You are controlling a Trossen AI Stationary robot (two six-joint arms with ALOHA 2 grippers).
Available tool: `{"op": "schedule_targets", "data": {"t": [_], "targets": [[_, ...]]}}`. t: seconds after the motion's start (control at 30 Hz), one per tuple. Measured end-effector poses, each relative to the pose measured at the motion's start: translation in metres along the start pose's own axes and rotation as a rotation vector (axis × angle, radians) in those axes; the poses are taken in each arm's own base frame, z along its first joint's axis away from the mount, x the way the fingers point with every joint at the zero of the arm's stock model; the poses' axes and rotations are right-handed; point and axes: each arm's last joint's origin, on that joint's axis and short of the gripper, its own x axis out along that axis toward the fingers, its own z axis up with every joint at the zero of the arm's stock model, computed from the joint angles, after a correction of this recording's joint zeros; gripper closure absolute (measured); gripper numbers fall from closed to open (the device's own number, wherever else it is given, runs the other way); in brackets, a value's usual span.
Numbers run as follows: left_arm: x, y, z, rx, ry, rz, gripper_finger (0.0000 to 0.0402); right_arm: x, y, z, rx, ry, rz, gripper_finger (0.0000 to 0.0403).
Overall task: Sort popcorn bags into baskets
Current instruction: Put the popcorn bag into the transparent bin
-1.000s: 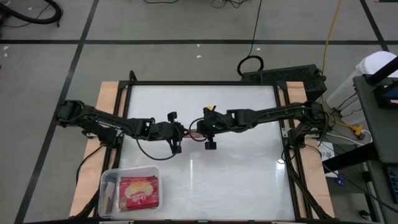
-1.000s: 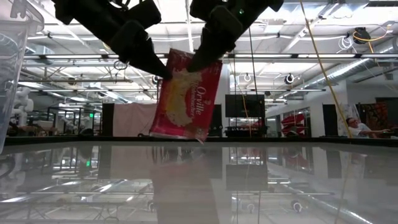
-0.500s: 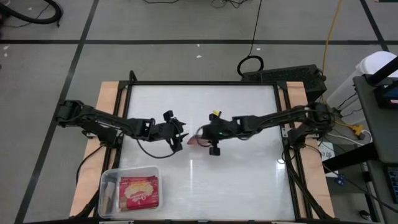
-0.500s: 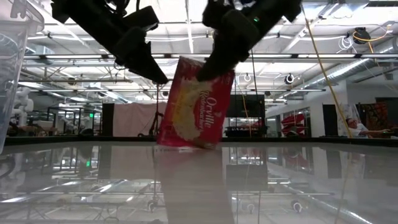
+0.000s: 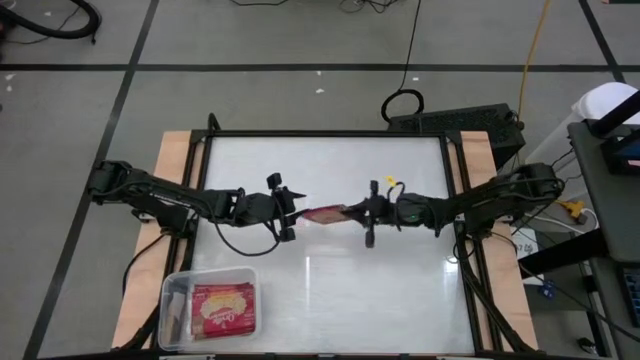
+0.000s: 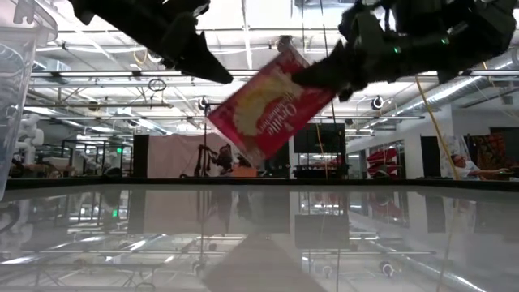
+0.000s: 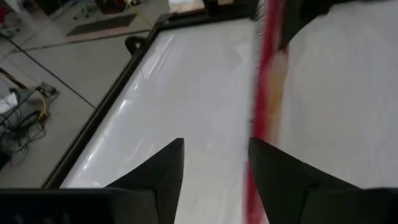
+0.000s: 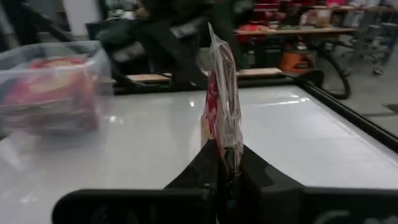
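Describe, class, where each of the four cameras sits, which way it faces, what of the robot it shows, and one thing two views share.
High view: overhead, facing down; both arms, table, clear tub.
Low view: table height, facing the room; both arms from below, red popcorn bag aloft.
Left wrist view: on the left arm; open left pincer, bag edge beyond.
Right wrist view: on the right arm; right pincer shut on the bag, tub beyond.
Shared: the bag, in all views.

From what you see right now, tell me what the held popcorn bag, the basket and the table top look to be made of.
Popcorn bag: thin glossy film, probably plastic; it crinkles in the right hand.
Basket: clear, colourless plastic; its contents show through the walls.
Table top: smooth white glossy surface, mirroring the room; material unclear.
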Motion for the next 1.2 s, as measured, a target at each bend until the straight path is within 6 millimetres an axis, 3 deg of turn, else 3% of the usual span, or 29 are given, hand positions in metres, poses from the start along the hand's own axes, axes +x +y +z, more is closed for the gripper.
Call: {"op": "schedule_targets", "data": {"t": [0.37,0.67,1.2], "targets": [[0.003,0.003,0.003,-0.041,-0.037,-0.131,0.0214,-0.010,-0.004,-0.024,-0.017,0.045,-0.050,0.0392],[0.007,0.004,0.000,-0.054,-0.026,-0.195,0.0205,0.001,-0.003,-0.031,-0.029,-0.046,-0.046,0.0392],[0.007,0.003,-0.005,-0.055,0.022,-0.202,0.0229,0.015,-0.002,-0.062,-0.069,-0.119,-0.047,0.0392]]}}
